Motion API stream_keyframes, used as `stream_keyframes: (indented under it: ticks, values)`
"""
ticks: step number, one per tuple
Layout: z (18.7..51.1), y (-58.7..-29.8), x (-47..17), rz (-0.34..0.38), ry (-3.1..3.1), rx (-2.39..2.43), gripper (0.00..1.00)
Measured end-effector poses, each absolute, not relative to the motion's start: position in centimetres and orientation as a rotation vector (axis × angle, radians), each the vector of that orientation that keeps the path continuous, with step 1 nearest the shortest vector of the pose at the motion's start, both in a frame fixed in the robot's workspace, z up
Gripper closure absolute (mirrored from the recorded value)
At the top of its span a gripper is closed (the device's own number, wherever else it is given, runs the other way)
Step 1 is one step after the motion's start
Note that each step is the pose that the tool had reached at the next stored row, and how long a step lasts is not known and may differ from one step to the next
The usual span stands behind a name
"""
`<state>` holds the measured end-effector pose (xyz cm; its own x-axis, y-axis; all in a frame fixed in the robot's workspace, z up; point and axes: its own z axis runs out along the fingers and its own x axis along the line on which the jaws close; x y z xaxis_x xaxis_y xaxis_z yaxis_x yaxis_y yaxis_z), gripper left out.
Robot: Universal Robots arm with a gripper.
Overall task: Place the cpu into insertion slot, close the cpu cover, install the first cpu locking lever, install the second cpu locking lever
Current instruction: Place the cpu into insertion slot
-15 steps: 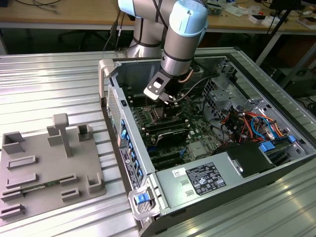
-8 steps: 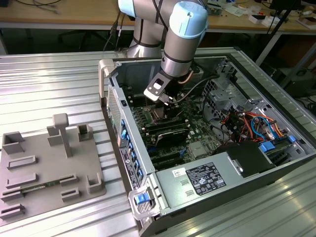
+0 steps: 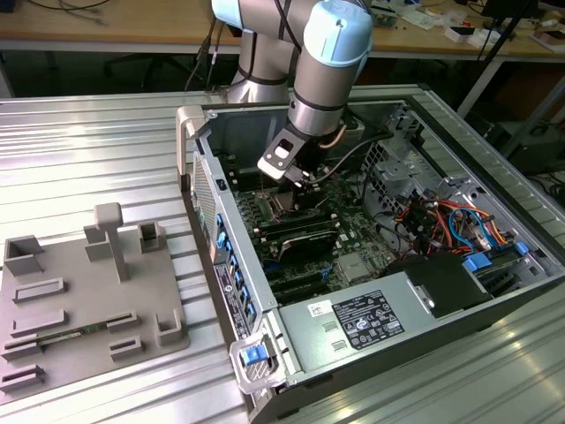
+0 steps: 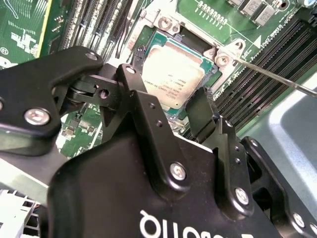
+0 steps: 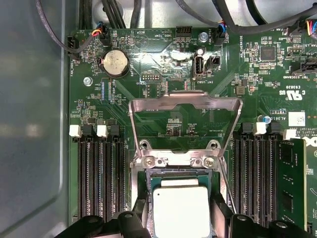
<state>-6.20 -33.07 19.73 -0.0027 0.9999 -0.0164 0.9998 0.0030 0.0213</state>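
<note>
The cpu [image 5: 181,210] is a small silver-tan square with a green edge, and it lies over the insertion slot [image 5: 177,170] on the green motherboard [image 3: 357,243]. In both wrist views my gripper [image 5: 181,220] [image 4: 174,105] straddles it. One black finger [image 5: 140,220] sits on each side, not closed on the chip's edges. The cpu cover [image 5: 184,100], a silvery frame with a cut-out centre, stands raised on its hinge beyond the slot. A thin locking lever [image 4: 270,75] juts out beside the slot. In the exterior view the gripper [image 3: 296,181] is low inside the computer case.
Long black memory slots [image 5: 99,183] flank the socket on both sides. Case walls [image 3: 234,265], coloured cables [image 3: 441,221] and a power supply [image 3: 362,322] surround the board. A grey fixture plate [image 3: 79,300] lies on the metal table at the exterior view's left.
</note>
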Motion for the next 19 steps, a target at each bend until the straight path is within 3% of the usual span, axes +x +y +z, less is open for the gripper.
stream_keyframes:
  ticks: [4, 19]
  values:
    - [19.75, -33.08, -6.2, 0.005, 2.206, 2.199, 0.44]
    - [19.85, -33.1, -6.11, 0.005, 2.187, 2.218, 0.44]
